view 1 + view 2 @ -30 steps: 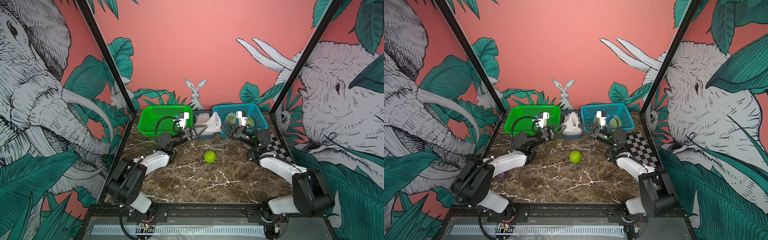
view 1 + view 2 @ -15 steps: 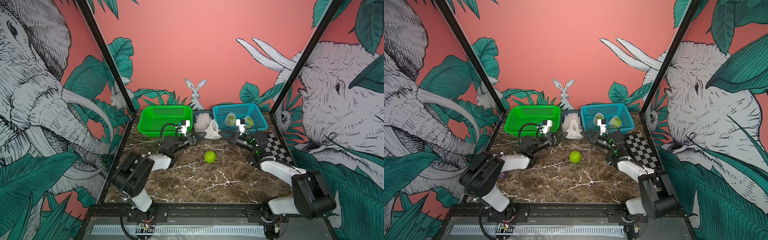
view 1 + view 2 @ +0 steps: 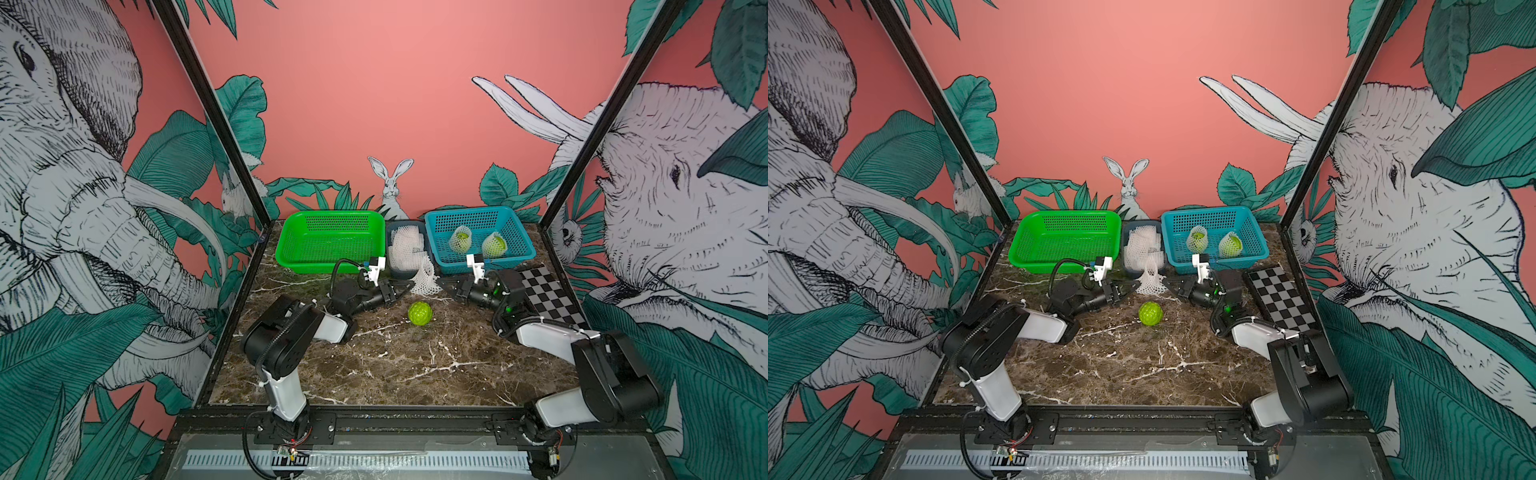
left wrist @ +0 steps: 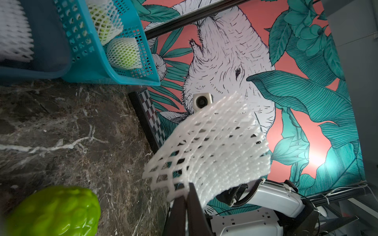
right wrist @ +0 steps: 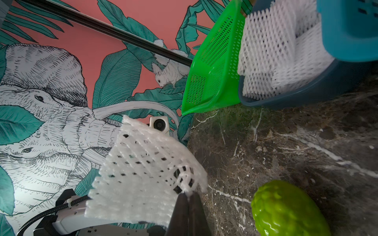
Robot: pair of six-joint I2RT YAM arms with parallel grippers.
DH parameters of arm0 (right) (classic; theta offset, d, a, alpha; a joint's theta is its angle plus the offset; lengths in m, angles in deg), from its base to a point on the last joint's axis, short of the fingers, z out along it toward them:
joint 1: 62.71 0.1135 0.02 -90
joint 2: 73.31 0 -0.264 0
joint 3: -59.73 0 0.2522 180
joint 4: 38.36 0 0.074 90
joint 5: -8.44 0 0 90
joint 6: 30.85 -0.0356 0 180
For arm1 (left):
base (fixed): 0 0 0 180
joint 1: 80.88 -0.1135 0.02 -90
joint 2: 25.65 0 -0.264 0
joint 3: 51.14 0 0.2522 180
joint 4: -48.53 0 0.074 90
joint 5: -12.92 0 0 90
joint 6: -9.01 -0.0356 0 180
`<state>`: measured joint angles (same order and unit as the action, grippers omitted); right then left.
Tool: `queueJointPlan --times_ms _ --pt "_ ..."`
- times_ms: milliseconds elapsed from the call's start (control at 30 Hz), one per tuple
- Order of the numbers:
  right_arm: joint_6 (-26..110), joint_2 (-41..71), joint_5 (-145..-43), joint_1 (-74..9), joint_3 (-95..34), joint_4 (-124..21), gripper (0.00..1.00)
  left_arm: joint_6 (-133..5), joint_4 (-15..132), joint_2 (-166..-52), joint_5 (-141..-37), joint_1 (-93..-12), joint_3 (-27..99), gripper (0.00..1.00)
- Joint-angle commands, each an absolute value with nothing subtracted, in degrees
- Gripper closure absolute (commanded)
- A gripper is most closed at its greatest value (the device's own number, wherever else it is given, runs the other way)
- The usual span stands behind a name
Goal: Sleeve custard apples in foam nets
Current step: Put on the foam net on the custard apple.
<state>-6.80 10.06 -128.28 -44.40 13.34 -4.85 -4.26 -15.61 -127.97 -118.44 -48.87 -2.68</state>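
Marble, brown and white-veined, makes up the tabletop (image 3: 374,365) I am working over. At its far edge stand an empty green perforated plastic basket (image 3: 328,266) and a blue perforated plastic basket (image 3: 507,259) holding two sleeved custard apples (image 3: 460,240). A dark grey-blue plastic tub (image 3: 400,272) of spare foam nets sits between the baskets. Just in front of that tub hangs the white diamond-mesh foam net (image 3: 424,276) I am handling. Its long axis runs up and back toward the tub, and its flared lower mouth is low over the marble. The bare green, bumpy-skinned custard apple (image 3: 419,313) rests on the table just nearer the camera than that mouth, apart from it. It lies roughly midway between my arms, so I judge neither clearly closer. The left gripper (image 3: 402,292) and right gripper (image 3: 448,286) face each other, each clamped on an opposite side of the net's rim. Both wrist views show the jaws pinched together on mesh. The mouth must come forward over the fruit.
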Motion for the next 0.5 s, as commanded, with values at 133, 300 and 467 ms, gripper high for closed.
queueJointPlan --times_ms 133,300,467 --pt "-1.40 11.03 -127.61 -44.52 15.07 -5.83 1.00 -6.16 -18.05 -129.27 -119.09 -48.27 -4.20 1.00" --pt "0.89 12.43 -126.69 -44.50 15.38 -6.92 1.00 -6.98 -18.04 -130.92 -118.85 -48.27 -4.68 1.00" --pt "2.32 14.09 -125.87 -44.48 15.73 -6.50 1.00 -8.31 -18.12 -132.50 -118.65 -48.54 -5.25 1.00"
